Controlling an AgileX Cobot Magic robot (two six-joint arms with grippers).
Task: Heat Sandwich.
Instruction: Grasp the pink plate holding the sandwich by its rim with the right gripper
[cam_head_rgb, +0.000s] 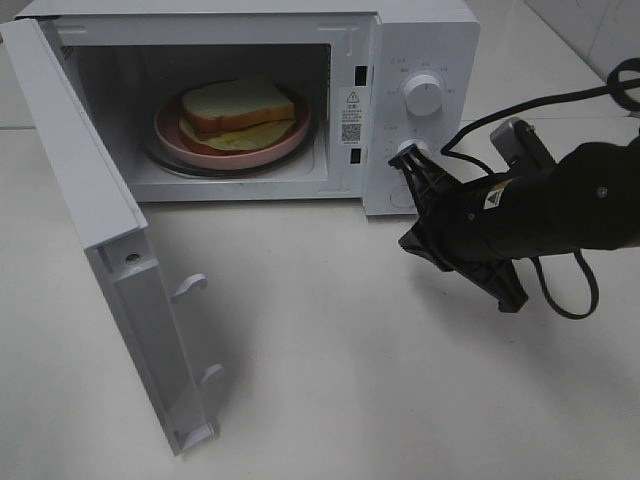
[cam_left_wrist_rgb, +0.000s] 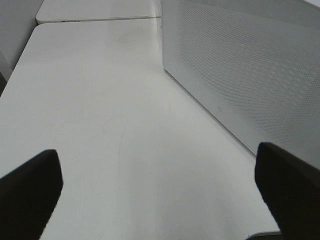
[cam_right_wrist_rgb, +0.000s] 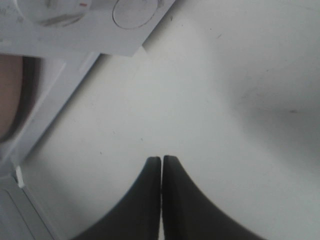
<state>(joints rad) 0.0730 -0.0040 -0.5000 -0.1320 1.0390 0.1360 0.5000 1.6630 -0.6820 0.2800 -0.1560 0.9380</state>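
The sandwich (cam_head_rgb: 238, 106) lies flat on a pink plate (cam_head_rgb: 168, 128) inside the open microwave (cam_head_rgb: 425, 45), with its long axis side to side across the cavity. It shows pale bread, brown crust and a yellow-green filling along the front, its lower layers mostly hidden. The right gripper (cam_head_rgb: 402, 160) — fingers pressed together, empty — hovers by the control panel (cam_head_rgb: 455, 60). The left gripper (cam_left_wrist_rgb: 159, 185) — spread wide, holding nothing — sits beside the oven's perforated wall.

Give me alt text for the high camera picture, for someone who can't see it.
A sandwich on a pink plate sits inside a white microwave whose door hangs wide open. The robot's right hand, shut and empty, is close to the lower knob, above a white table.
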